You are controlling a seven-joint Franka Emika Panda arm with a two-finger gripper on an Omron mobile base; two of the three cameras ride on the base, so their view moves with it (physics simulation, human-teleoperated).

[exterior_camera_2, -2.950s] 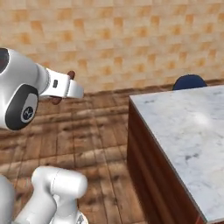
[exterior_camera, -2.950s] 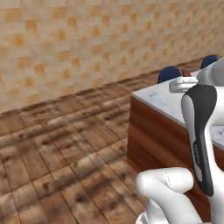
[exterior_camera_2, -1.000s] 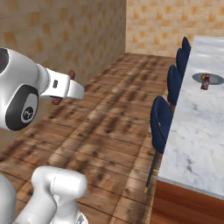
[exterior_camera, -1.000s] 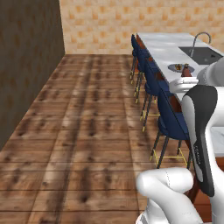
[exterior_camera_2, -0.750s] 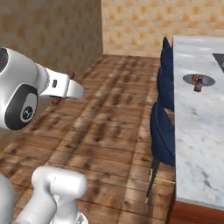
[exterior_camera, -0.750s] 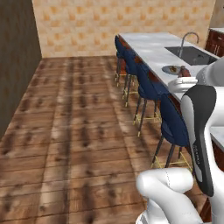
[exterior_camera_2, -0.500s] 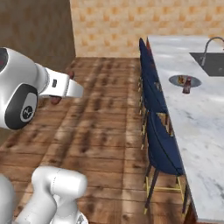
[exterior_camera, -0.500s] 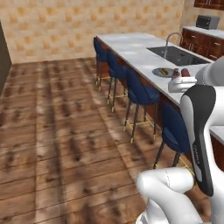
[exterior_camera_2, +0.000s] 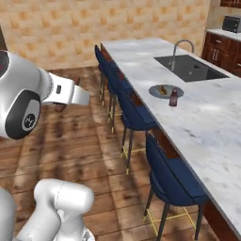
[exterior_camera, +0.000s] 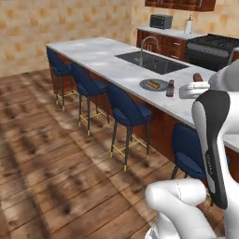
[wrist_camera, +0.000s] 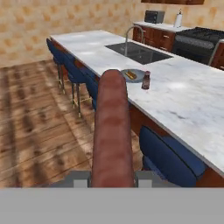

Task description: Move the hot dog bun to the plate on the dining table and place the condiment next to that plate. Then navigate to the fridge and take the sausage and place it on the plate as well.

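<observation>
The two-finger gripper point(wrist_camera: 112, 177) is clamped on the thin reddish-brown sausage point(wrist_camera: 112, 135), which sticks straight out ahead of the hand between the two dark fingertips and runs up the middle of the hand view. In the left base view the sausage's far end point(exterior_camera: 198, 77) pokes out past the white hand.

Ahead of the hand and a little to its right stands the long dining table with the white-grey marble top point(wrist_camera: 183, 100), lined with blue stools point(wrist_camera: 168, 159) on the near side. On it, just beyond the sausage's tip in the hand view, lies the round flat dark grey-blue plate point(wrist_camera: 136, 72), well apart from the hand. The small tan-orange hot dog bun point(wrist_camera: 130, 75) lies on that plate. The small condiment bottle with dark red contents point(wrist_camera: 146, 80) stands upright just beside the plate, on its right. Farther off, a dark built-in sink point(wrist_camera: 139, 52) with a curved tap point(wrist_camera: 131, 35) sits in the tabletop.
</observation>
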